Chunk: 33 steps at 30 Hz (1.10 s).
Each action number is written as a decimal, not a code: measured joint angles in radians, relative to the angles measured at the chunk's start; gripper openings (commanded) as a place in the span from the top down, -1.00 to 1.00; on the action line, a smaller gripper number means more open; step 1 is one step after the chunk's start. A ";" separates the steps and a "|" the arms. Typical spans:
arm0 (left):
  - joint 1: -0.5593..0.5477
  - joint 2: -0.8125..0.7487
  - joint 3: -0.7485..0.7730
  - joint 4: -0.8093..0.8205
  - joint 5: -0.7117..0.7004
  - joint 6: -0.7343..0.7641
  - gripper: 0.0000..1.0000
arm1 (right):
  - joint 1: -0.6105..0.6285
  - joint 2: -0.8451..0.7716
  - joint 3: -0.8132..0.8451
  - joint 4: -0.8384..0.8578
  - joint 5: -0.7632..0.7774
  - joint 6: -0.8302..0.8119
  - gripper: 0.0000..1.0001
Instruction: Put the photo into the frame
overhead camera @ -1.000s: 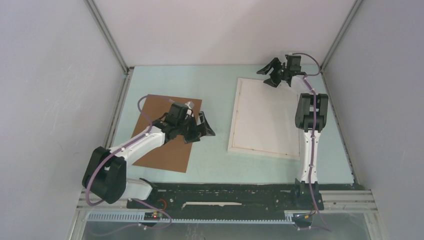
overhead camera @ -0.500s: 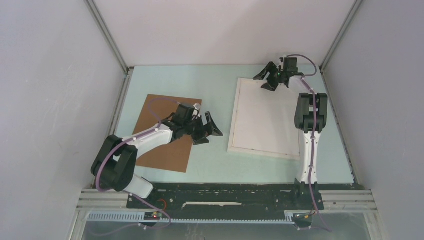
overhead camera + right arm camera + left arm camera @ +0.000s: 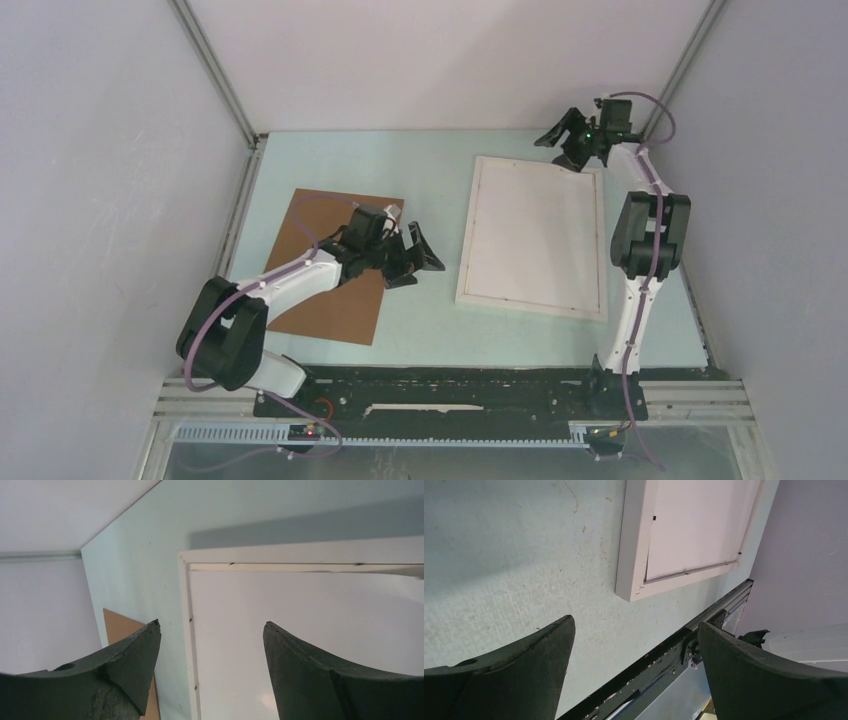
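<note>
- Backing board point(image 3: 335, 265): brown, flat on table point(image 3: 420, 170), L side; unmoved.
- L gripper point(image 3: 418, 272): jaws spread wide, empty. Over bare table btwn board & frame.
- Frame point(image 3: 469, 240): centre-R, flat; unmoved.
- Photo point(image 3: 535, 230): white side up, inside frame.
- R gripper point(image 3: 553, 152): jaws apart, empty. Shifted R to frame's far-R corner.

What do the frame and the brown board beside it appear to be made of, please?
The frame: probably painted wood or plastic, with a matte white finish and flat, square-edged rails. The brown board: likely thin fibreboard or cardboard, a dull, uniform brown, lying flat on the table.
</note>
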 measured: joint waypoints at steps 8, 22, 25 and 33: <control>0.000 -0.008 0.000 -0.011 0.000 0.001 -1.00 | -0.111 0.018 -0.027 0.026 0.004 0.018 -0.64; 0.000 -0.038 0.000 -0.050 -0.007 0.017 -1.00 | -0.161 0.063 -0.205 0.186 -0.042 0.087 -0.62; 0.000 -0.063 0.002 -0.087 -0.027 0.038 -1.00 | -0.164 0.055 -0.233 0.210 -0.054 0.091 -0.63; 0.033 -0.183 0.069 -0.269 -0.143 0.145 -1.00 | -0.126 0.008 -0.121 0.035 0.016 0.023 -0.68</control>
